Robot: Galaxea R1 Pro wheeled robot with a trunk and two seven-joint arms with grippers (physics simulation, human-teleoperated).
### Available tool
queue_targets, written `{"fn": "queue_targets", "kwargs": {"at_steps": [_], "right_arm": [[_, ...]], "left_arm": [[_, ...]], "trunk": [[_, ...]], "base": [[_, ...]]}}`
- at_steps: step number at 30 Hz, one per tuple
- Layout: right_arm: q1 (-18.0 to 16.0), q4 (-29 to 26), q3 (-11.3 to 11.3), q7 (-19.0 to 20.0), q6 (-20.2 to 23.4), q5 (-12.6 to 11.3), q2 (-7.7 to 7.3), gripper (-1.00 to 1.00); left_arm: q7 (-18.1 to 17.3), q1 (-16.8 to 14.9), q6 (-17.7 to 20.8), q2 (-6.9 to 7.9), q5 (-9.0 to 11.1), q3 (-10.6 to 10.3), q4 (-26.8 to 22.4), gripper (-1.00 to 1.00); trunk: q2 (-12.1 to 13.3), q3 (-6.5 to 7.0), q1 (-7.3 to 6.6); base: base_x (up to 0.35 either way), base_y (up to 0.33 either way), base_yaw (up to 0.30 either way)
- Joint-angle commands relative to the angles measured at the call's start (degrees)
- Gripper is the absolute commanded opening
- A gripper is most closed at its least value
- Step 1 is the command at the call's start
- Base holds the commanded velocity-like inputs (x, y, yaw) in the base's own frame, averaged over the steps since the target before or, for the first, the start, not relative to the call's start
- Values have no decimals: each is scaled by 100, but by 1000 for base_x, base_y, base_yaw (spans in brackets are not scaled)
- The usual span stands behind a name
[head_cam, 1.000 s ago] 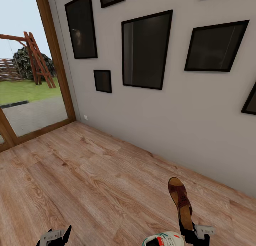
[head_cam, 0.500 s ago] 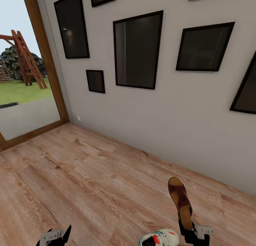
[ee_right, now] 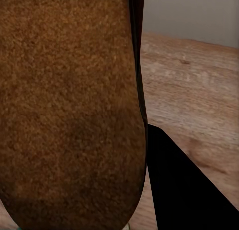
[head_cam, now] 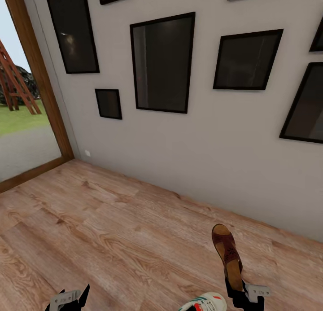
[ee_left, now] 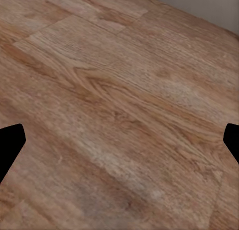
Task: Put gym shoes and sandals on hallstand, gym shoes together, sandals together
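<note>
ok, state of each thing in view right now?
sandal: held off the floor, toe pointing away from the robot
right gripper: shut on the sandal's heel
left gripper: open, empty
gym shoe: on the corridor floor, by the right gripper

dark brown sandal, light wood-grain floor

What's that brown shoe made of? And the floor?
The sandal looks like dark brown leather with a punched pattern on top, on a tan sole; up close its insole appears fuzzy, suede-like. The floor looks like matte wood planks, with grain and knots.
</note>
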Motion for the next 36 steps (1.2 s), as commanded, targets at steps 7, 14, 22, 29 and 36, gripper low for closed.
{"fn": "queue_targets", "kwargs": {"at_steps": [7, 14, 22, 29, 36], "right_arm": [[-4, 5, 35, 51, -10, -82, 0, -100], [-4, 5, 35, 51, -10, -82, 0, -100], [-4, 5, 35, 50, -10, -82, 7, -100], [-4, 6, 35, 50, -10, -82, 8, -100], [-4, -7, 35, 51, -13, -83, 11, -100]], "left_arm": [[-39, -8, -32, -8, -59, 48, -2, 100], [-39, -8, -32, -7, -55, 49, -2, 100], [-36, -8, -32, -11, -60, 49, -2, 100], [-42, -8, -32, -8, -60, 49, -2, 100], [-43, -8, -32, -7, -60, 49, -2, 100]], "trunk": [[-2, -5, -1], [-2, -5, -1], [-2, -5, -1], [-2, -5, -1], [-2, -5, -1]], "base": [[5, 11, -6], [1, 176, -83], [23, 139, -78], [2, 11, -28], [0, 1, -37]]}}
